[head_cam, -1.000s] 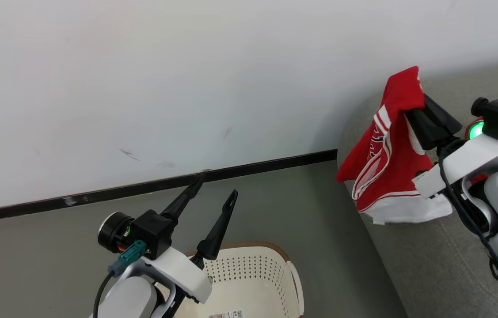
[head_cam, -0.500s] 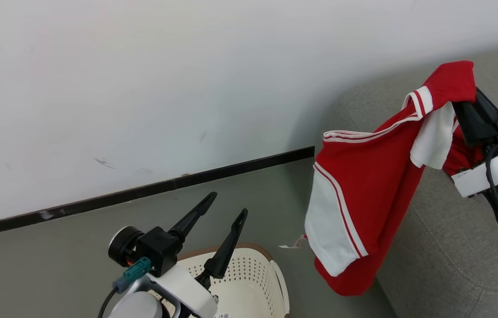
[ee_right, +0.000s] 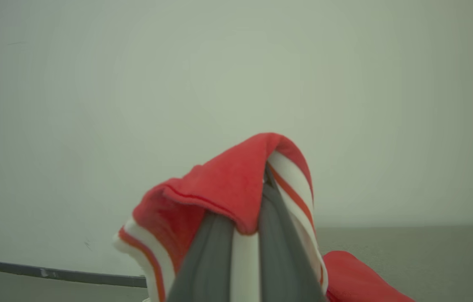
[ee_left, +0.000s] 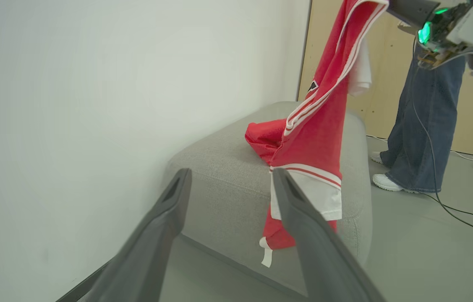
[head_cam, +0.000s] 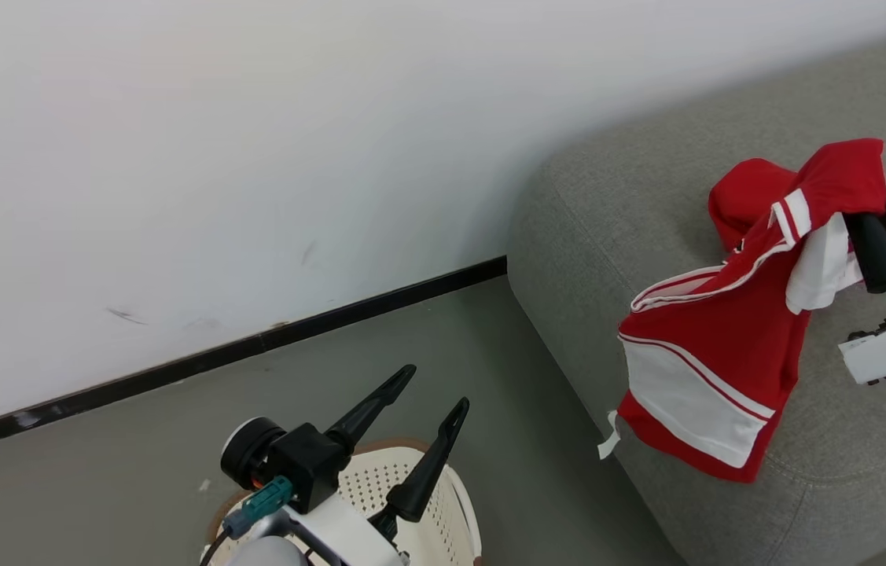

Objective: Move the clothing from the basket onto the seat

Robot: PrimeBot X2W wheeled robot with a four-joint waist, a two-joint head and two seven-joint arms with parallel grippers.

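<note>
Fingers (ee_right: 280, 251) of the right gripper (head_cam: 871, 228) clamp the clothing (head_cam: 714, 346) hanging over the seat (head_cam: 608, 236) at right, while the left gripper (head_cam: 436, 386) gapes empty above the mostly hidden basket (head_cam: 368, 483), near left.

From the head we look forward and down from high up, past the left gripper (head_cam: 438, 384) at the bottom, onto the white wall (head_cam: 254, 118) and the near end of the grey seat (head_cam: 608, 236). From the left wrist we look roughly level along that gripper's fingers, at the same seat end and the red garment (ee_left: 320, 138) hanging over it, both shared with the head view. From the right wrist we sit very close behind the garment on the right gripper (ee_right: 264, 184), facing the wall and its dark baseboard (ee_right: 51, 274), also in the head view.
</note>
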